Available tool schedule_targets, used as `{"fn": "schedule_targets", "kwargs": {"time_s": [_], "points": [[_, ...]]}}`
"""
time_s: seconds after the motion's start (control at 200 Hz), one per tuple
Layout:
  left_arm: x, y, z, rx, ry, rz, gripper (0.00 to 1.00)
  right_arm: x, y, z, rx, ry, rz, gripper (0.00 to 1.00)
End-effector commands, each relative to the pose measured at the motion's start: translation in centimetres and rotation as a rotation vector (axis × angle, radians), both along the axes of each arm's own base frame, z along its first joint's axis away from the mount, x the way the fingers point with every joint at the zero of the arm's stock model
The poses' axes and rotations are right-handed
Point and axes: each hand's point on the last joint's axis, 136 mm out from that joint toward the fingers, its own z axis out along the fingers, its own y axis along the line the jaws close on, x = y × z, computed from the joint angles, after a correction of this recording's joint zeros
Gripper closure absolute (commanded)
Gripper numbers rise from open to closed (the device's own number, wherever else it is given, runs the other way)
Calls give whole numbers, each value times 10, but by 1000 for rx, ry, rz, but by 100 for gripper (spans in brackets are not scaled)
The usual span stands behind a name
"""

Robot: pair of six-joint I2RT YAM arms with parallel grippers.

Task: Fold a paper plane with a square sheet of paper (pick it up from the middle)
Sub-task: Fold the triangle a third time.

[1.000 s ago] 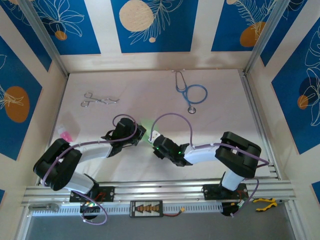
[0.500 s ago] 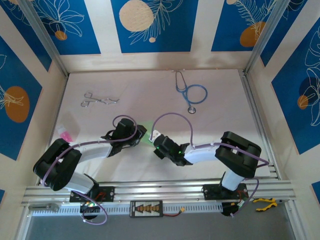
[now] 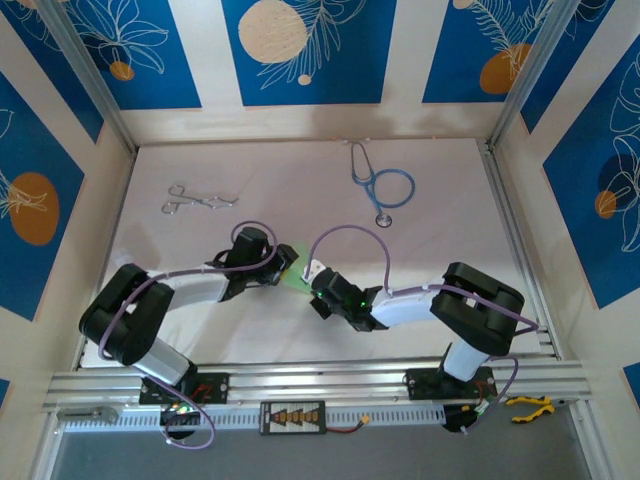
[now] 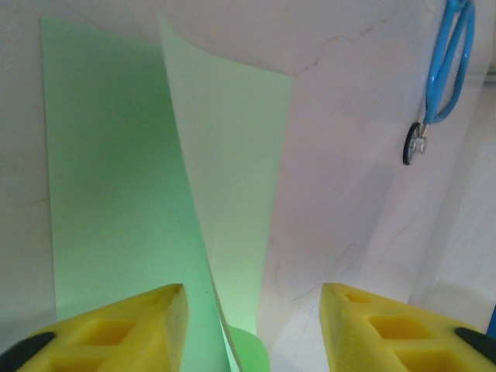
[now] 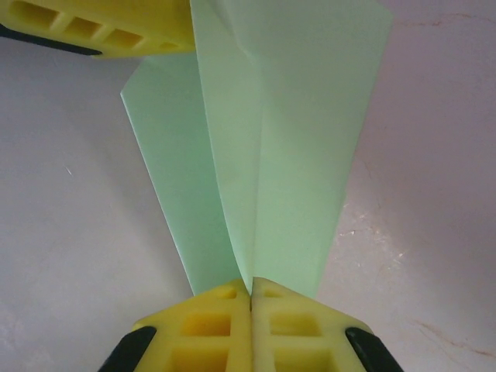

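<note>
The pale green sheet of paper (image 3: 296, 279) lies folded between my two grippers at the middle of the table. In the right wrist view it is a long creased piece (image 5: 287, 139) with a centre ridge, and my right gripper (image 5: 250, 288) is shut on its near end. My left gripper (image 4: 252, 298) stands open around the paper's other end. One flap (image 4: 232, 178) rises on edge between its yellow fingers (image 4: 116, 329), touching neither, and another flap (image 4: 108, 194) lies flat. From above, the left gripper (image 3: 284, 264) and right gripper (image 3: 311, 281) nearly meet.
A blue stethoscope (image 3: 385, 185) lies at the back right, and its chest piece (image 4: 417, 141) sits off to the right in the left wrist view. Metal forceps (image 3: 198, 200) rest at the back left. An aluminium rail (image 3: 320, 380) runs along the near edge.
My left gripper has opened and let go of the paper, and its arm has shifted slightly right. My right gripper has closed on the paper's near end.
</note>
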Motion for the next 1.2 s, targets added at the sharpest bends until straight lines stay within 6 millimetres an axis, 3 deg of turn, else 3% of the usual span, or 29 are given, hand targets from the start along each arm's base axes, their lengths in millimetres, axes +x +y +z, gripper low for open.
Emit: {"fn": "schedule_targets", "kwargs": {"time_s": [0.0, 0.15, 0.26, 0.575, 0.75, 0.885, 1.191], "points": [[4, -3, 4, -16, 0, -28, 65, 1, 2, 9, 53, -7, -2, 93], [3, -1, 5, -18, 7, -21, 83, 0, -5, 4, 37, -4, -23, 86], [2, -1, 7, -26, 11, -20, 88, 1, -11, 1, 14, -5, -42, 81], [3, -5, 10, -47, 12, -27, 93, -2, -13, 25, 57, -68, -21, 71], [4, -7, 12, -74, 17, -17, 94, -7, -1, 32, 49, -122, 55, 69], [5, -9, 17, -90, 11, -14, 95, -6, 8, 29, -4, -159, 85, 68], [3, -11, 20, -118, 9, -17, 94, 9, 1, 15, -101, -191, 16, 69]]}}
